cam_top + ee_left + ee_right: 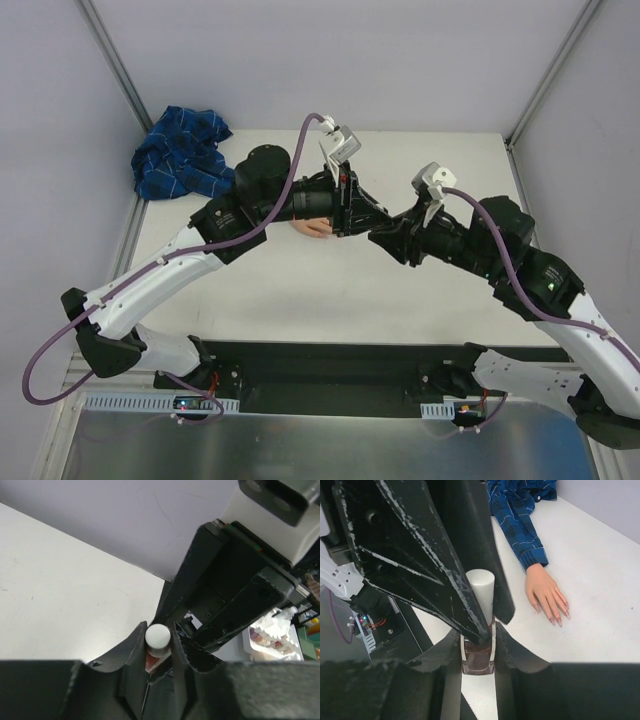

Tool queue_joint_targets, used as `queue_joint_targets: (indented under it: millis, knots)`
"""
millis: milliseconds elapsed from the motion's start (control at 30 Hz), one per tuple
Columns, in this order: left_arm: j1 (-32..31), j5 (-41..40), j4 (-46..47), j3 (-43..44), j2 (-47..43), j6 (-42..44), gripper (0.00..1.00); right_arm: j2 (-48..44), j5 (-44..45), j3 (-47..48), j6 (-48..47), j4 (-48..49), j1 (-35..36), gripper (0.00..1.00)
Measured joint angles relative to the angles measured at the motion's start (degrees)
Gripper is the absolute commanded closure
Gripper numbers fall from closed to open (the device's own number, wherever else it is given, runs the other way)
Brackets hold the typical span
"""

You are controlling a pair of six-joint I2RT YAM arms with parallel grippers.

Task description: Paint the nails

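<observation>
The job is at its opening step, and no painting looks to have begun. The right tool point(479, 647) is narrow, clamped on the glass body of the polish bottle point(478, 660), which holds dark brownish polish and is held off the bench point(600, 570). The left tool point(158, 641) comes in from the opposite side, its fingers closed tight about the bottle's white cap point(482, 587). In both wrist views the cap sits square on the bottle's neck with no gap showing and no brush out, so I judge it not yet unscrewed.

The fake hand point(546, 592) lies palm down on the bench, beyond the right tool's fingertips and off to one side, well apart from the bottle. From above it lies to the left of the spot where the two tools meet. Its blue plaid sleeve point(517, 515) trails away from both tools. The nails point(559, 619) point away from the sleeve and look pinkish. Whether that is polish or their plain colour I cannot tell.

What seems left is nearly everything: freeing the cap, drawing out the brush, carrying it down to the fingertips and stroking each nail.
</observation>
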Motion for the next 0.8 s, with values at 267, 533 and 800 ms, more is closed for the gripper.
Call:
queue_joint_targets:
  millis: [267,533,800]
  knots:
    - [1.33,14.53,0.07,2.75,1.64,1.7,1.0,-1.4,-4.42,0.0,-0.02,-0.02,0.0,1.0]
    - [1.09,38.47,4.44,1.11,-1.73,4.31,1.0,1.9,-46.77,0.42,5.11,3.67,-5.25,1.0]
    - [3.06,35.63,5.33,-2.23,-5.44,3.98,0.2,1.01,-48.7,-0.2,2.95,2.86,-5.4,1.0]
